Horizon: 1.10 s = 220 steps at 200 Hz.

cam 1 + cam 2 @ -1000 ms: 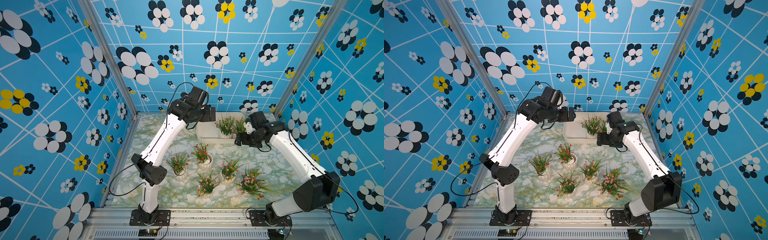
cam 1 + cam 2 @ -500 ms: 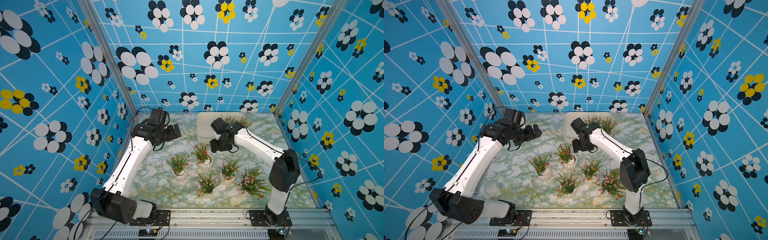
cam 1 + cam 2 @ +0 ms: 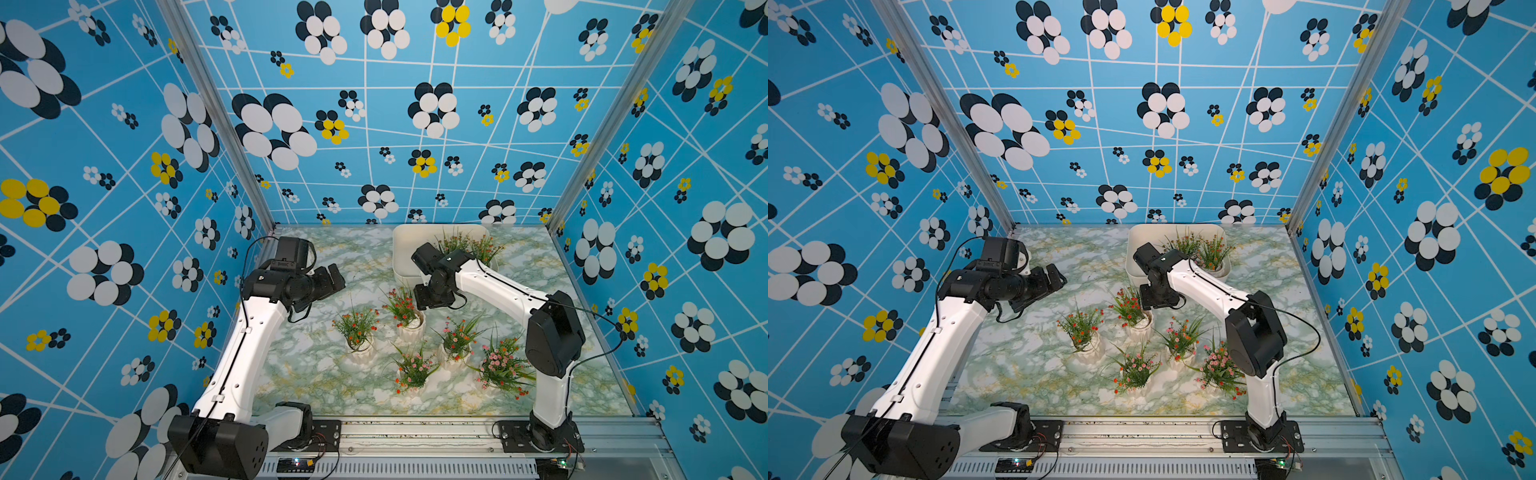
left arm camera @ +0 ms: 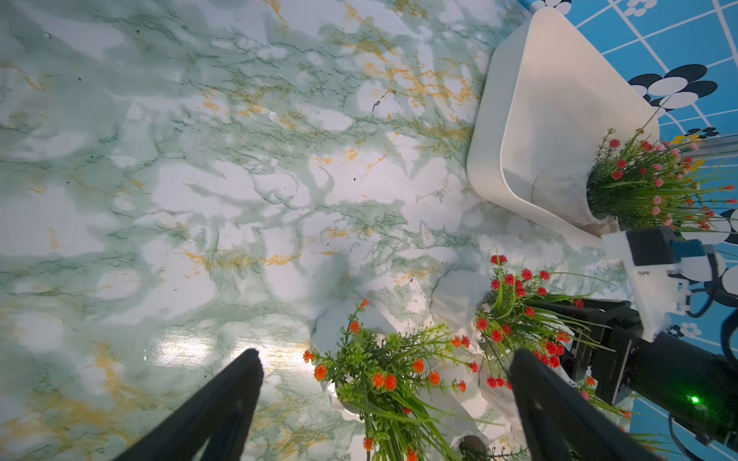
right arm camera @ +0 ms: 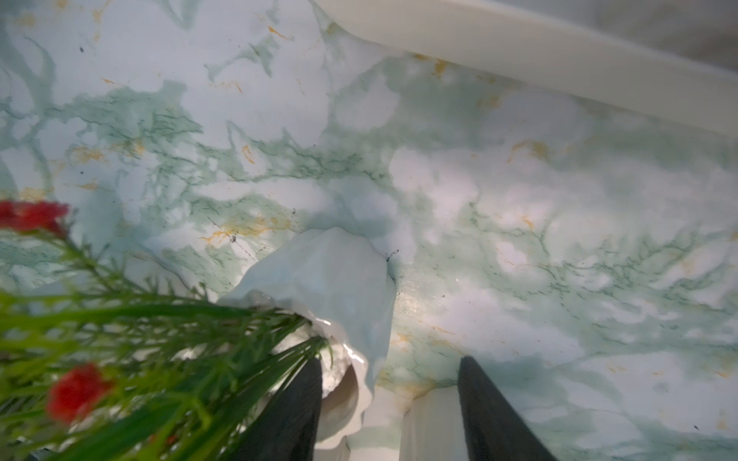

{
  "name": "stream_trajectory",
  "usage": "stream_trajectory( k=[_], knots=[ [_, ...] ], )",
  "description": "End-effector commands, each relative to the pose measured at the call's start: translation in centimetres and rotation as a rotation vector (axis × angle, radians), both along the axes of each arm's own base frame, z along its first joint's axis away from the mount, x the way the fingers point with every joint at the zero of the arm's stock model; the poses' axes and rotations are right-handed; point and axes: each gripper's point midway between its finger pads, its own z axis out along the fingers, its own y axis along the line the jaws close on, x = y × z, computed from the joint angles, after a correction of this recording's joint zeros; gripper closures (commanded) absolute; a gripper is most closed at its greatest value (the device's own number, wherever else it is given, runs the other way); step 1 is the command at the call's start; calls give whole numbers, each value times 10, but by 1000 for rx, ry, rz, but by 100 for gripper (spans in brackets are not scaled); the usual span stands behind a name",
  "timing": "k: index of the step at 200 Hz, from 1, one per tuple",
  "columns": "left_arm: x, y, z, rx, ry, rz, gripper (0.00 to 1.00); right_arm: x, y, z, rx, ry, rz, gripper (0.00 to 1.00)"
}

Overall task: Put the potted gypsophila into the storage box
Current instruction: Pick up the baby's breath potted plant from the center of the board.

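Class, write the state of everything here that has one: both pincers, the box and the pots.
left pincer, open and empty.
right pincer, open, straddling the red-flowered pot's rim.
red-flowered pot, upright on the table.
storage box, holding two pots.
four other pots, on the table, outside the box.

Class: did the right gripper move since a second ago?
Yes. From the front rim of the box, the right gripper went left and nearer, to the red-flowered pot.
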Motion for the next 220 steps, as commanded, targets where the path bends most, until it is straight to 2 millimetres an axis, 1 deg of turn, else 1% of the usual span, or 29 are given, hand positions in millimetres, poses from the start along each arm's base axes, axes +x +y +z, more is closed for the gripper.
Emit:
stream_trajectory(
  k=[1, 24, 44, 55, 69, 83, 103, 114, 132, 144, 159, 172, 199, 220],
  knots=[
    [5, -3, -3, -18, 4, -12, 0, -8, 4, -14, 0, 38, -6, 45],
    [11, -5, -6, -23, 13, -19, 1, -13, 8, -19, 8, 46, 0, 50],
    [16, -8, -7, -42, 16, -24, 1, -15, 10, -21, 8, 51, 4, 57],
    [18, -11, -7, -54, 15, -29, 0, -15, 10, -23, 6, 54, 3, 63],
    [19, -11, -7, -58, 14, -30, 0, -15, 10, -25, 0, 56, -5, 65],
    [19, -11, -8, -58, 15, -29, 1, -14, 11, -25, 3, 57, -7, 72],
    [18, -11, -11, -57, 21, -29, 1, -14, 13, -25, 16, 58, -7, 74],
    [17, -12, -13, -62, 25, -30, 0, -15, 14, -28, 15, 64, -5, 77],
    [15, -13, -13, -67, 25, -29, 1, -15, 14, -32, 11, 73, -4, 77],
    [14, -12, -15, -64, 28, -27, 0, -16, 14, -33, 9, 79, -5, 83],
    [13, -12, -17, -63, 31, -25, 1, -16, 15, -31, 17, 76, -4, 90],
    [13, -12, -17, -66, 32, -25, 1, -16, 15, -29, 21, 72, -2, 91],
    [13, -13, -16, -74, 30, -25, 0, -16, 13, -24, 16, 63, 0, 97],
    [13, -13, -16, -73, 31, -28, 1, -12, 13, -11, 15, 40, 12, 100]
  ],
)
